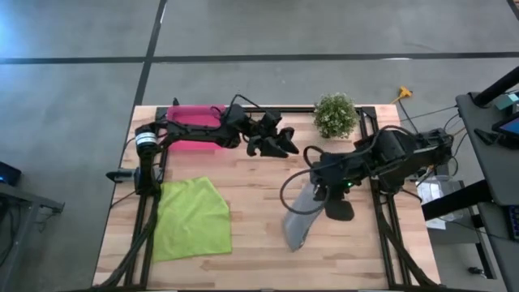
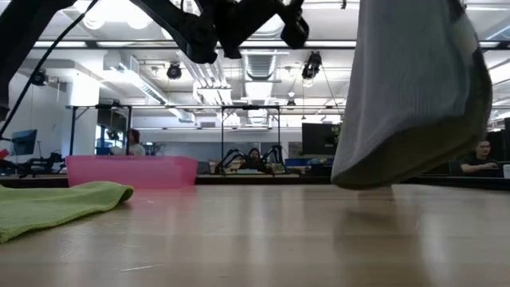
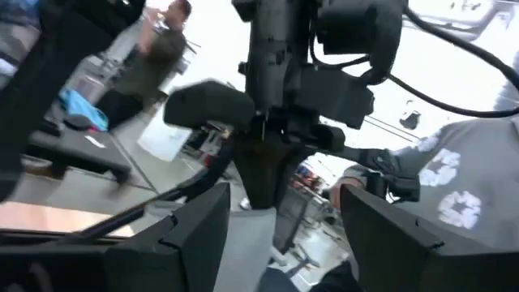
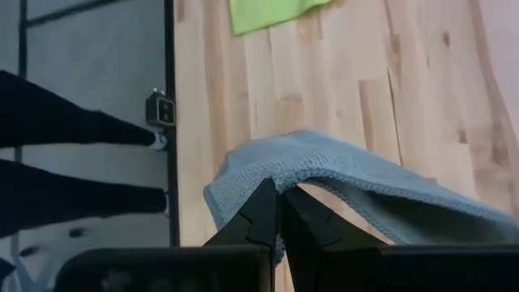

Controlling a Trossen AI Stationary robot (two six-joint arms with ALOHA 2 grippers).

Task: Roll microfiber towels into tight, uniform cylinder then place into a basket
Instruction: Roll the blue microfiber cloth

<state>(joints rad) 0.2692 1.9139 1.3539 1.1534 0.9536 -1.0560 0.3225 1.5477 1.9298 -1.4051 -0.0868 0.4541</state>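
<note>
Basket (image 1: 190, 115), upper left, looks empty to you, perhaps. Two towels: green towel (image 1: 193, 217) flat lower left, grey towel (image 1: 302, 219) pinched by right gripper (image 4: 280, 212); left gripper (image 1: 280, 142) released.

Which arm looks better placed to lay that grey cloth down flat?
The right: its hand already pinches the grey cloth, lifted above the table. The left hand hangs open near the pink tray.
</note>
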